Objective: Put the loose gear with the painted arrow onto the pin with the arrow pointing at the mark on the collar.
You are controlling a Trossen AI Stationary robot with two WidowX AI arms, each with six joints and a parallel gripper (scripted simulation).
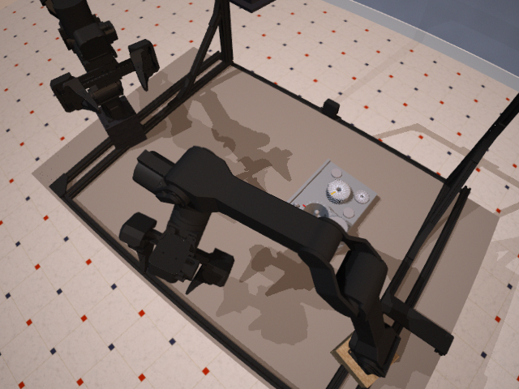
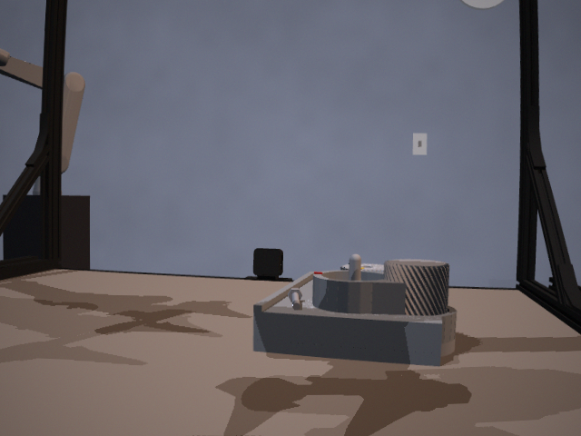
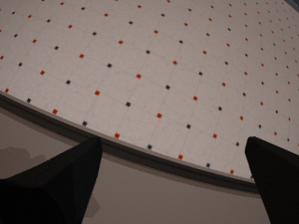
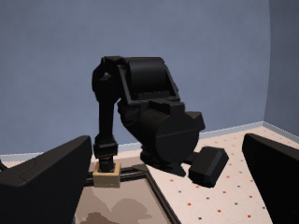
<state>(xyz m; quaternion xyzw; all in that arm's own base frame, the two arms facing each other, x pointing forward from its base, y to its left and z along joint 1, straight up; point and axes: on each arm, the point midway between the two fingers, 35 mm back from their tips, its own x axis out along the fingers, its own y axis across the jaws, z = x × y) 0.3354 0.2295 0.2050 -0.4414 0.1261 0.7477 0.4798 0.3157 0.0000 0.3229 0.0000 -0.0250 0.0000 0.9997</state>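
The white gear with the painted arrow (image 1: 338, 191) lies on the grey plate (image 1: 335, 198), apart from both grippers. In the exterior view only its top edge (image 2: 367, 266) shows behind the collar. The pin (image 2: 354, 266) stands upright inside the grey collar (image 2: 359, 294), which has a red mark (image 2: 318, 272) on its rim. In the top view the left arm partly hides the collar (image 1: 317, 207). My left gripper (image 1: 209, 274) is open and empty, high near the table's edge. My right gripper (image 1: 140, 69) is open and empty, raised off the table's far corner.
A large ribbed gear (image 2: 417, 287) stands on the plate beside the collar, and a small white gear (image 1: 362, 195) sits by the arrow gear. A small bolt (image 2: 295, 298) lies at the plate's edge. Black frame posts (image 1: 221, 29) ring the table.
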